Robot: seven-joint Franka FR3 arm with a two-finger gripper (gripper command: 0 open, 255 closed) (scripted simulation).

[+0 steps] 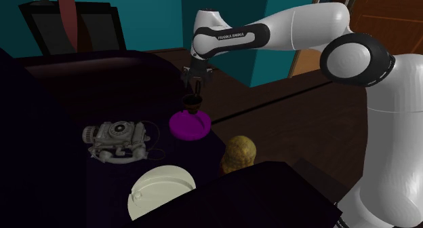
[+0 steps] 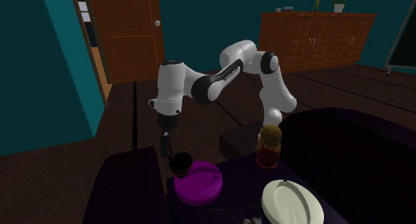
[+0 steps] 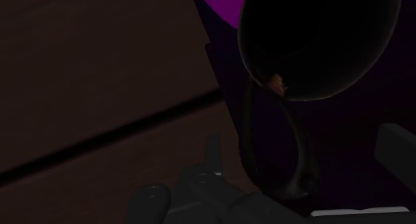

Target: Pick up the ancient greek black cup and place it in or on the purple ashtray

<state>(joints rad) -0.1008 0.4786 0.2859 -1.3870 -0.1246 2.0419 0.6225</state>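
The black cup [image 1: 192,103] stands upright at the purple ashtray [image 1: 188,126], on the ashtray's side nearest the arm, and its foot seems to touch the dish. My gripper [image 1: 194,89] points down right at the cup. From the second exterior view the cup [image 2: 181,164] sits by the left rim of the ashtray [image 2: 200,184], with the gripper [image 2: 165,147] just left of and above it. Through the wrist camera the cup's dark bowl [image 3: 313,43] and looped handle [image 3: 248,139] lie between my fingers [image 3: 212,156], which stand apart and do not touch the handle. A purple strip of ashtray [image 3: 223,6] shows behind.
On the dark table lie a grey rotary-dial telephone [image 1: 116,140], a cream hollowed dish [image 1: 161,187] and a brown figurine [image 1: 238,154]. The table's edge runs close to the ashtray, with wooden floor [image 1: 285,118] beyond.
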